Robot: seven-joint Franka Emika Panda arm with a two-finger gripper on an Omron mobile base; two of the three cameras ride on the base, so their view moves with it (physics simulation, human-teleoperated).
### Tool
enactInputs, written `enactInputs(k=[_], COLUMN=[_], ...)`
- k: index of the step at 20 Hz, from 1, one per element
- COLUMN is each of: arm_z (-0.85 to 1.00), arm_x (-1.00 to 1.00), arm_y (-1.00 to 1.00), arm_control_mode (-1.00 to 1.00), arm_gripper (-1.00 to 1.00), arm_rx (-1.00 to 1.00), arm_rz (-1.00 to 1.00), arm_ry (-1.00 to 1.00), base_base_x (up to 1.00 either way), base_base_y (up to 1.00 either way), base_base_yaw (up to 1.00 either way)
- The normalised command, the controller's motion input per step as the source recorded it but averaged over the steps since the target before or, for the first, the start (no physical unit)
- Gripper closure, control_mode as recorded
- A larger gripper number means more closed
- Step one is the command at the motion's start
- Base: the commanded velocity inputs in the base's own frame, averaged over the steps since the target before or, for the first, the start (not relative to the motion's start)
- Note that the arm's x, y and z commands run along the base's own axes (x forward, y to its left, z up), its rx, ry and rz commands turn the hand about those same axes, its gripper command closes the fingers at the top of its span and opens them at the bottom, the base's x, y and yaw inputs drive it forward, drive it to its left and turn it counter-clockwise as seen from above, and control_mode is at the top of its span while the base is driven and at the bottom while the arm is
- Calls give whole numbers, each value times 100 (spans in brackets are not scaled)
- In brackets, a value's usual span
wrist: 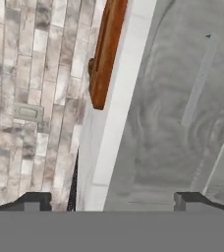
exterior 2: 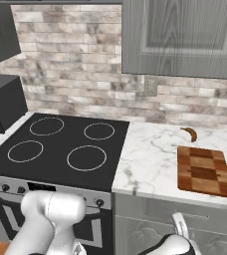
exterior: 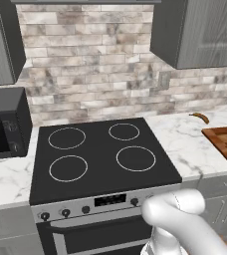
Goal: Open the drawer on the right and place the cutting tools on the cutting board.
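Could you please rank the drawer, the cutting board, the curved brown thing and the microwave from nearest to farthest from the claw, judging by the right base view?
1. Drawer, closed, just above the open claw.
2. Cutting board, on the counter above it.
3. Curved brown thing, behind the board by the wall.
4. Microwave, far left past the stove.

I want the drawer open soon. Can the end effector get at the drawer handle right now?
Probably yes. The open end effector faces the closed drawer, and nothing stands between its fingertips and the handle.
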Motion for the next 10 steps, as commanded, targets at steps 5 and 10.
enactInputs(k=[5, 10], arm_z=[-37, -43], arm_x=[33, 27], arm_y=[-28, -27], arm_control_mode=[-100, -100], arm_gripper=[-100, -100], arm_rx=[-1, -6], arm_rz=[0, 0], arm_ry=[-5, -6], base_base_x=[0, 0], base_base_y=[0, 0], base_base_yaw=[0, 0])
